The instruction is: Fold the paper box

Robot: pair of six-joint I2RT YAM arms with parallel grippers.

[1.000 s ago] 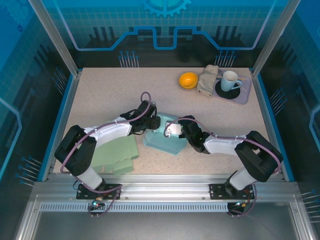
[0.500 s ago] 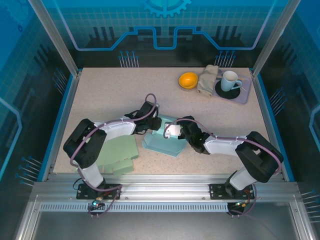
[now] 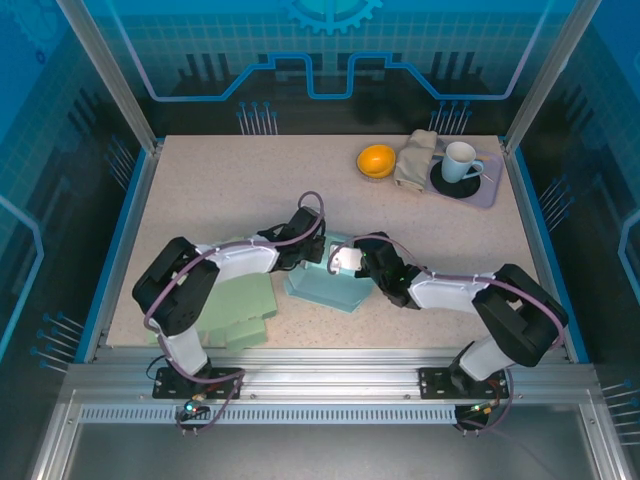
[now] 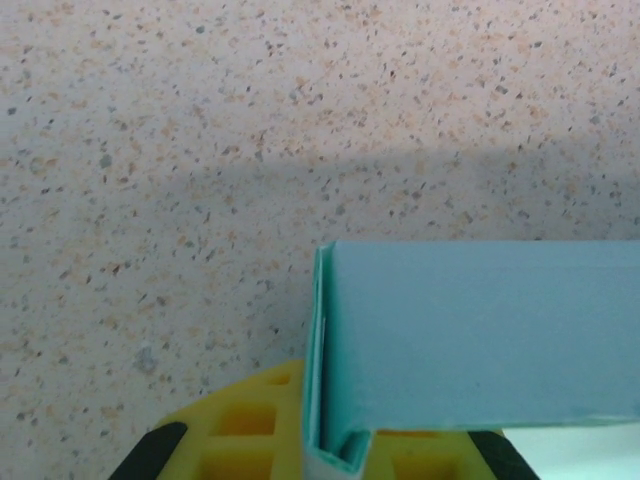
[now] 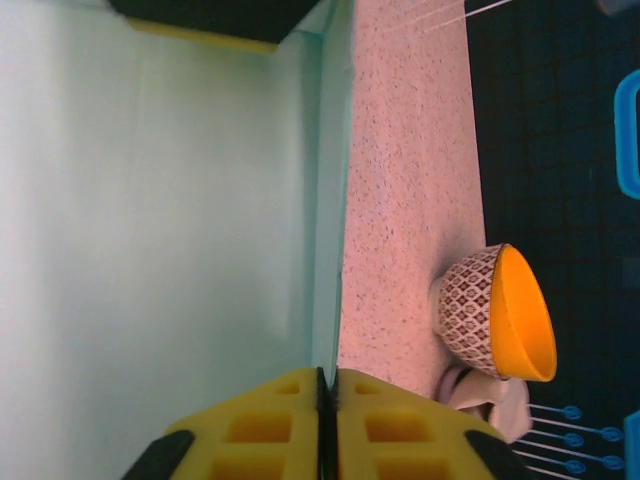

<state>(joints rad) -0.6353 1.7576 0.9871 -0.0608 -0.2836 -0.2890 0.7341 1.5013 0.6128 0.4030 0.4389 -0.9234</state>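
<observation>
The teal paper box (image 3: 322,285) lies partly folded at the table's middle, with both grippers meeting over its far edge. My left gripper (image 3: 311,249) reaches in from the left. In the left wrist view its yellow fingers (image 4: 240,430) are shut on a doubled, upright wall of the box (image 4: 480,330). My right gripper (image 3: 346,262) comes from the right. Its yellow fingers (image 5: 260,430) are pressed together on the thin edge of another upright box wall (image 5: 160,200).
Flat green paper sheets (image 3: 235,305) lie under the left arm near the front. At the back right stand an orange bowl (image 3: 376,160), a folded cloth (image 3: 415,160) and a mug (image 3: 459,160) on a grey tray (image 3: 487,192). The bowl (image 5: 500,315) lies beyond the box.
My left gripper has slid a little right onto the box and closed on its wall. The right arm has barely moved.
</observation>
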